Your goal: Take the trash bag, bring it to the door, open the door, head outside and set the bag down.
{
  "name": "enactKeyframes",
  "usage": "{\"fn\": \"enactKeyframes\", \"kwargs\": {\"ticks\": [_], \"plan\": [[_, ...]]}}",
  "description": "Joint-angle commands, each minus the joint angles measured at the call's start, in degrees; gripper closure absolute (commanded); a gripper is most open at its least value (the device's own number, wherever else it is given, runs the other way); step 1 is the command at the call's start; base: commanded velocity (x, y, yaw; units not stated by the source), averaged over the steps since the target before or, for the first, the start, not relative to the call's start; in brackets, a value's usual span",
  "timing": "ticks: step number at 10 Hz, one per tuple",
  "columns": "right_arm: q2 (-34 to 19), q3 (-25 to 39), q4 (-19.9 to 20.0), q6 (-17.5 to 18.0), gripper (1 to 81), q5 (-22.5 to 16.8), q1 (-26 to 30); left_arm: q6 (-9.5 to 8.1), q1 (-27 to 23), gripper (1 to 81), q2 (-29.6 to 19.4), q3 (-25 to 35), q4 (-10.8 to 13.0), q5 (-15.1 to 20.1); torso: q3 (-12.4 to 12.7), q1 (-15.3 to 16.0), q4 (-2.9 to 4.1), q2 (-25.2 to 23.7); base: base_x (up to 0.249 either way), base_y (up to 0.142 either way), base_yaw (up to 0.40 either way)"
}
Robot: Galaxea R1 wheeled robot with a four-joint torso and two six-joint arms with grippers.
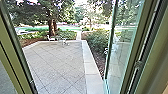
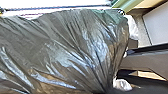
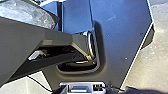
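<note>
The dark, shiny trash bag (image 2: 72, 47) looms large in the left wrist view. Its folds run together at a gathered neck, where my left gripper (image 2: 104, 90) is shut on it. In the head view the glass door (image 1: 122, 50) stands swung outward on the right, with the doorway open onto the yard. I cannot tell how my right gripper stands; the right wrist view shows the robot's own dark plate and jointed bar.
Door frame posts rise at the left (image 1: 15, 52) and right (image 1: 136, 55). Outside lies a paved yard (image 1: 57, 62) with a pale border strip (image 1: 91, 67). Shrubs (image 1: 97, 41) flank it on the right; white chairs (image 1: 51, 38) stand at its far end near a tree (image 1: 52, 26).
</note>
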Motion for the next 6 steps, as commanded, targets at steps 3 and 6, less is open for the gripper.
{"fn": "enactKeyframes", "kwargs": {"ticks": [3, 6], "plan": [[1.1, 1.0, -0.4, -0.6, 1.0, -3.2, 1.4, 0.46, -2.0, 81.1, -0.2, 0.5, 1.0, 3.3, 0.0, 0.0, 0.00, 0.0, 0.000, 0.000, 0.000], [1.1, 0.9, -0.3, -0.6, 1.0, -3.5, 1.4, 0.29, -2.1, 81.1, -0.2, 0.5, 0.5, 3.3, 0.0, 0.0, 0.00, 0.0, 0.000, 0.000, 0.000]]}}
